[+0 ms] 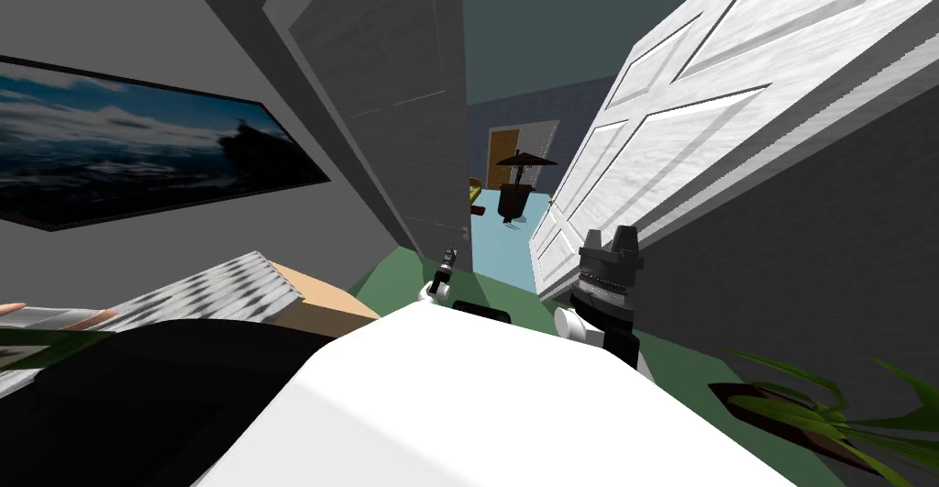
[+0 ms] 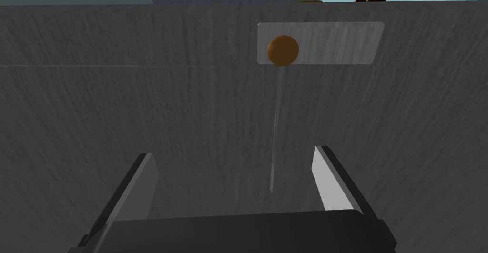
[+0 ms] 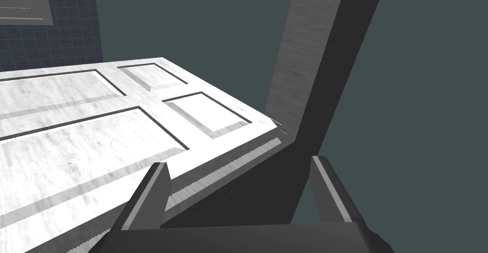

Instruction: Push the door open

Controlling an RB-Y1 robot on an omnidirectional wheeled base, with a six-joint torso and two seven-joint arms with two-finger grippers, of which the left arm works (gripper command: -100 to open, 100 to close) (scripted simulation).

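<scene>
A dark grey door [image 1: 394,96] stands ajar on the left of the doorway. In the left wrist view its face [image 2: 143,102] lies just beyond my left gripper [image 2: 236,169], which is open with nothing between the fingers. A round brown knob [image 2: 283,50] on a pale plate [image 2: 333,43] sits further along the door from the fingertips. From the head, the left gripper [image 1: 447,266] shows small by the door's free edge. My right gripper [image 1: 613,243] is raised beside a white panelled door [image 1: 697,115]; it is open [image 3: 238,178] and faces that door's panels [image 3: 86,136].
Between the two doors a gap opens onto a light blue floor [image 1: 500,261] with a dark stand [image 1: 515,193]. A framed picture [image 1: 138,151] hangs on the left wall, a checkered piece of furniture [image 1: 211,293] lies below it, and a plant [image 1: 816,408] stands at my right.
</scene>
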